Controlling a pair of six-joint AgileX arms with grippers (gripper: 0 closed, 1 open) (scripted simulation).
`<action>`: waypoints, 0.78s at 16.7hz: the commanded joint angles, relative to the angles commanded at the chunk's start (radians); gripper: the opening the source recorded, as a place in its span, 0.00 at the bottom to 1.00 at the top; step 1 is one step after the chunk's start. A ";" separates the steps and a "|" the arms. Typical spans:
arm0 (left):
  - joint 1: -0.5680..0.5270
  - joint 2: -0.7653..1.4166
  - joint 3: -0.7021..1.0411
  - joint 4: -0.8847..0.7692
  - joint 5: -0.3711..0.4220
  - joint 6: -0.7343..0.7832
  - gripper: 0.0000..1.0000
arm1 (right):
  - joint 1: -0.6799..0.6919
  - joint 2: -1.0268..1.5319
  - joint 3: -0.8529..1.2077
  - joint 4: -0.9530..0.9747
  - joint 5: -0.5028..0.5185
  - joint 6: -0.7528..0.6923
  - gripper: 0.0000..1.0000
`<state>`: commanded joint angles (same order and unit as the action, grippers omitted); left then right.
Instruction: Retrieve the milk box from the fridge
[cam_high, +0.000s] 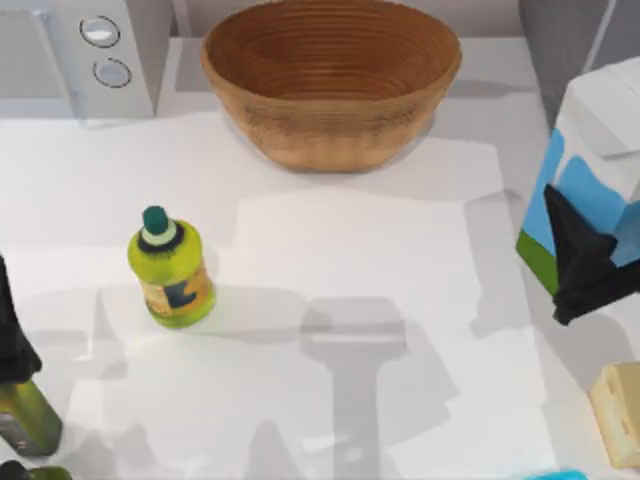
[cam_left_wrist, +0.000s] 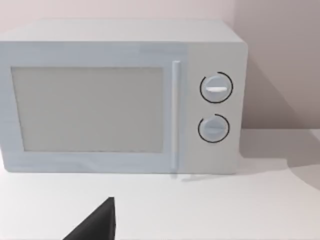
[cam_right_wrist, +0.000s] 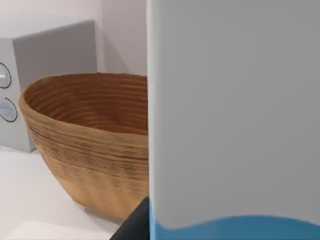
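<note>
One white table (cam_high: 350, 300) carries everything you see, and both AgileX arms work over it. One fridge (cam_high: 565, 50) stands at the far right corner as a grey cabinet. One light-grey microwave (cam_high: 85, 50) with two round knobs sits at the far left corner, and the left wrist view faces its door (cam_left_wrist: 87, 110). One woven basket (cam_high: 330, 80) sits between them at the back.

One milk box (cam_high: 600, 130) is at the table's right edge, outside the fridge and just in front of it, to the right of the basket. You cannot tell whether its base touches the table. Your right gripper (cam_high: 578, 265) is clamped on the carton's blue-patched side near its lower end. In the right wrist view the carton's wall (cam_right_wrist: 235, 110) looms close.

One yellow-green bottle (cam_high: 172, 265) stands upright left of centre. One tan block (cam_high: 620, 412) lies near the right edge.

Your left gripper (cam_high: 12, 345) hangs at the left edge. You cannot tell whether it is open or closed.
</note>
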<state>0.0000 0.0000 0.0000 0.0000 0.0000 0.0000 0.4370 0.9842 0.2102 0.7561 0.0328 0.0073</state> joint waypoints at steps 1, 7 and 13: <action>0.000 0.000 0.000 0.000 0.000 0.000 1.00 | 0.042 0.096 0.018 0.070 0.003 0.003 0.00; 0.000 0.000 0.000 0.000 0.000 0.000 1.00 | 0.258 0.565 0.122 0.442 0.020 0.012 0.00; 0.000 0.000 0.000 0.000 0.000 0.000 1.00 | 0.367 0.798 0.181 0.635 0.029 0.009 0.00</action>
<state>0.0000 0.0000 0.0000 0.0000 0.0000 0.0000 0.8037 1.7826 0.3912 1.3912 0.0615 0.0162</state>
